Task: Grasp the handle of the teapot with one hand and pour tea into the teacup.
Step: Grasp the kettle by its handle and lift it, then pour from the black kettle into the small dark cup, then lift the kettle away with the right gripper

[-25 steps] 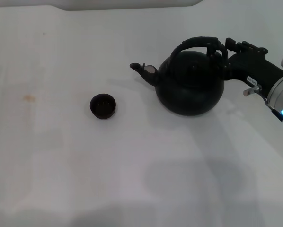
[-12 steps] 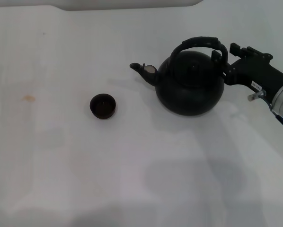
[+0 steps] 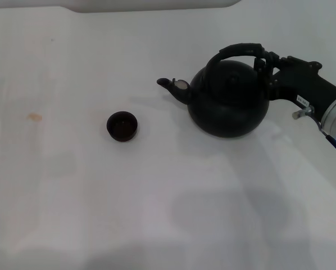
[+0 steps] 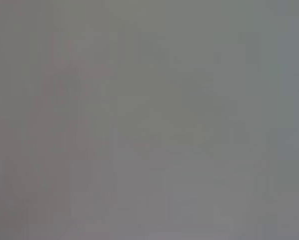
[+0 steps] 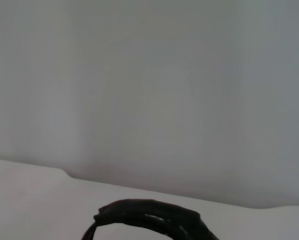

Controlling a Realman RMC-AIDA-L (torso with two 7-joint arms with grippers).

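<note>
Head view: the teapot (image 3: 228,101) stands on the white table (image 3: 100,191), right of the table's middle. Its short spout (image 3: 173,87) juts out to the robot's left and slightly away from the robot, so the pot's long axis, spout to rear, runs roughly left to right, aimed above the teacup rather than straight at it. The teacup (image 3: 122,126) sits to the left of the teapot and a little nearer the robot, well apart from the spout tip, mouth up; its inside is too dark to tell whether it holds tea. The handle (image 3: 238,53) arches upright over the lid, its span along the same left-right line. The right gripper (image 3: 266,66) reaches in from the right of the teapot and meets the handle's right end, where the hoop comes down toward the body; its black fingers sit at the hoop, but whether they are clamped on it cannot be told. A small brown stain (image 3: 34,117) marks the table far left of the teacup.

In the right wrist view only the handle's top curve (image 5: 149,216) shows against the white table, with a pale wall beyond. The left wrist view is blank grey; the left gripper is not seen.
</note>
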